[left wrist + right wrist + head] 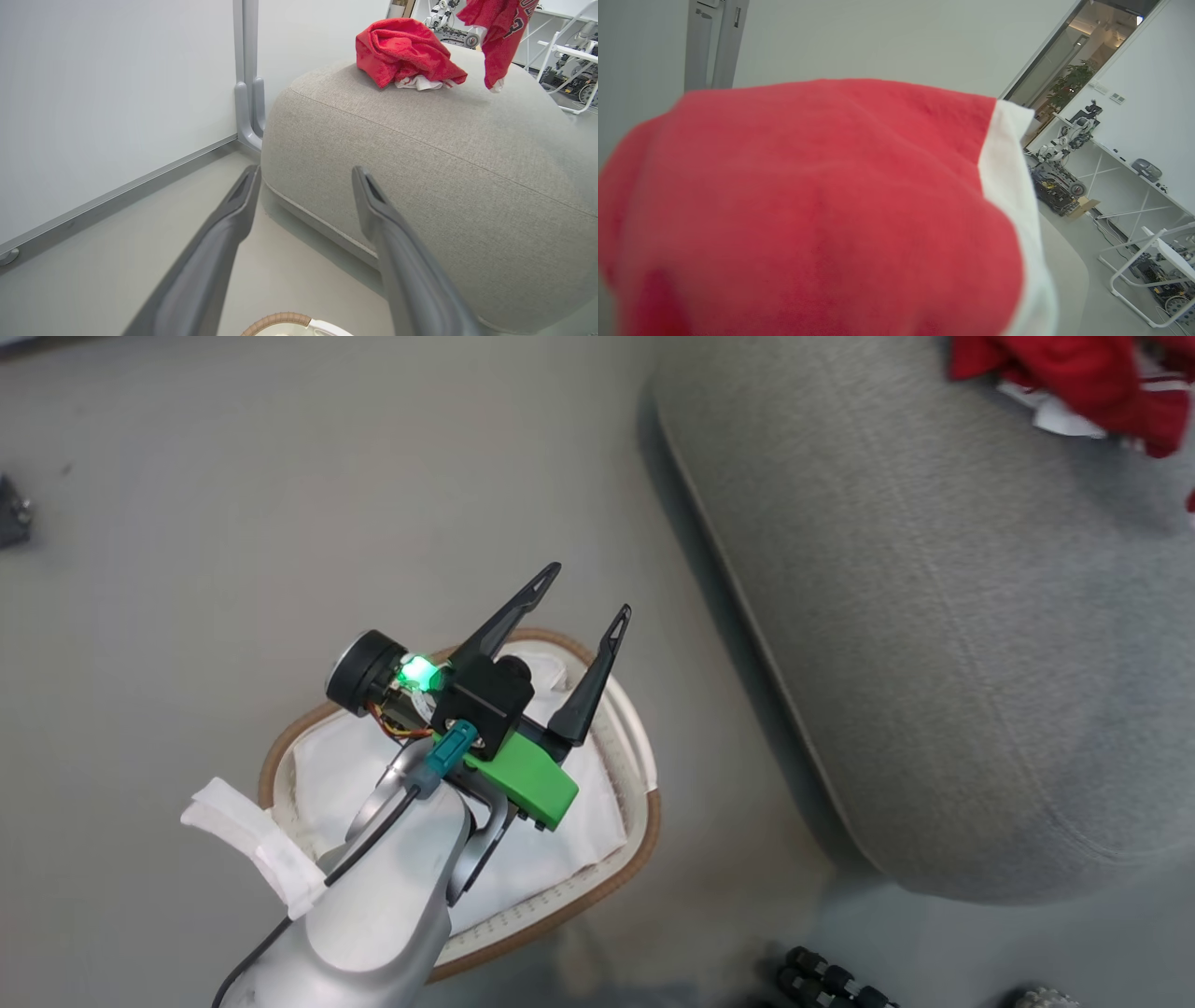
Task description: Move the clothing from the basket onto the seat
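The left gripper [586, 595] hangs open and empty over the basket [656, 817], above its white liner [588, 845]. A crumpled red garment [406, 56] lies on the seat [420, 154], and a second red garment [500, 32] dangles just above it. Red cloth covers the right gripper's fingers, which are closed on the dangling garment. A strip of floor [728, 728] separates basket and seat.

left arm extended | left claw [590, 590] fingers spread, empty
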### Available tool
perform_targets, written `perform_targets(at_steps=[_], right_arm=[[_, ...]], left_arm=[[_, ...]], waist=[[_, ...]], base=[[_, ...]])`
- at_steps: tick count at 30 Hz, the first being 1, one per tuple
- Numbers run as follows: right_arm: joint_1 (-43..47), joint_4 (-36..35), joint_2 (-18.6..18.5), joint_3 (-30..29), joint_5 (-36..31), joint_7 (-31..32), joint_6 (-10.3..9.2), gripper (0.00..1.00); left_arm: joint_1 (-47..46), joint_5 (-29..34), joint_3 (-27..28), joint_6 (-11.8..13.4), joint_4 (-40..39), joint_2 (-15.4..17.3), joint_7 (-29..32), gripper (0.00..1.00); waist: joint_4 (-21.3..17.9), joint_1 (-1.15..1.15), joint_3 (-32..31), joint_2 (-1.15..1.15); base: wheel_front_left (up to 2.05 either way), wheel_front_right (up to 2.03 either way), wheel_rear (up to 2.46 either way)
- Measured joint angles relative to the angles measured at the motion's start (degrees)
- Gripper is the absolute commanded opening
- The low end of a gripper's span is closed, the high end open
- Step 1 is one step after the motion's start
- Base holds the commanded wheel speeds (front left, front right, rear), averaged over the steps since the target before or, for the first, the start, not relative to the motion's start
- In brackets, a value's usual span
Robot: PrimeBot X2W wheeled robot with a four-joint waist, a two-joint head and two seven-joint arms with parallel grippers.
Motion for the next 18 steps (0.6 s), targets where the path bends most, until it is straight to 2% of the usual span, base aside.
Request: perform_targets(at_steps=[4,7,8,9,10,14,18], right_arm=[[-0.81,5.66,-0.31,-5.84,-3.63,0.04,0.00,0.00],[-0.96,9.37,1.05,-10.22,-5.61,0.52,0.00,0.00],[-0.94,10.87,1.57,-11.72,-6.37,1.22,0.00,0.22],[-0.84,11.87,2.02,-12.91,-6.93,1.59,0.00,0.77],[-0.64,12.60,2.59,-14.29,-7.56,1.62,0.00,1.00],[0.47,13.94,4.34,-16.88,-10.74,0.67,0.00,1.00],[4.22,15.49,4.22,-17.45,-12.79,-0.40,0.00,1.00]], left_arm=[[-0.14,0.02,0.47,-0.04,-0.10,0.00,0.00,1.00],[-0.12,0.02,1.15,-0.05,0.21,0.26,0.00,1.00],[-0.08,0.02,1.31,-0.05,0.34,0.47,0.00,1.00],[-0.05,0.01,1.49,-0.05,0.51,0.64,0.00,1.00],[0.02,-0.02,1.64,-0.05,0.70,0.85,0.00,1.00],[0.60,-0.26,2.29,-0.05,1.75,1.08,0.00,1.00],[1.72,-0.90,2.67,-0.05,2.88,0.51,0.00,1.00]], waist=[[3.32,0.00,2.66,0.00],[5.38,0.00,4.47,0.00],[5.98,0.00,5.04,0.00],[6.43,0.00,5.43,0.00],[6.97,0.00,5.84,0.00],[8.15,0.01,6.01,0.00],[8.52,0.00,4.26,0.00]], base=[[0.00,0.00,0.00],[0.00,0.00,0.00],[0.00,0.00,0.00],[0.00,0.00,0.00],[0.00,0.00,0.00],[0.00,0.00,0.00],[0.00,0.00,0.00]])
